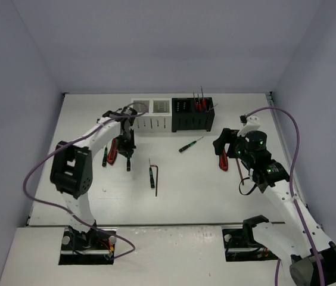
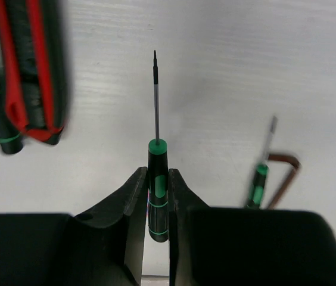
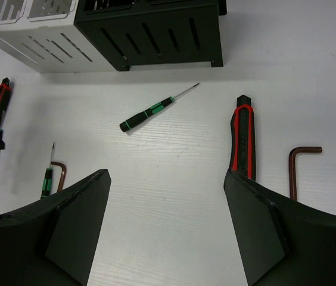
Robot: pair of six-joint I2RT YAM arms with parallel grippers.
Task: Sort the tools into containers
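Red screwdrivers (image 1: 199, 103) already stand in the black box (image 1: 193, 123). Left end effector (image 2: 158, 174) clamped on 1 green screwdriver (image 2: 157, 146), front-left of that box; right end effector (image 3: 167, 179) wide apart. Most tools lie loose on the desk (image 1: 192, 199).

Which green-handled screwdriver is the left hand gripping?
The screwdriver clamped in the left hand, between the red-and-black utility knife and the brown hex key; the other green ones lie loose.

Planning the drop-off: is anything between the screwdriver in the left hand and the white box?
Nothing visible does. The left hand is shut on the green-handled screwdriver, and no tool lies between it and the white box. The red-and-black utility knife lies off to the side.
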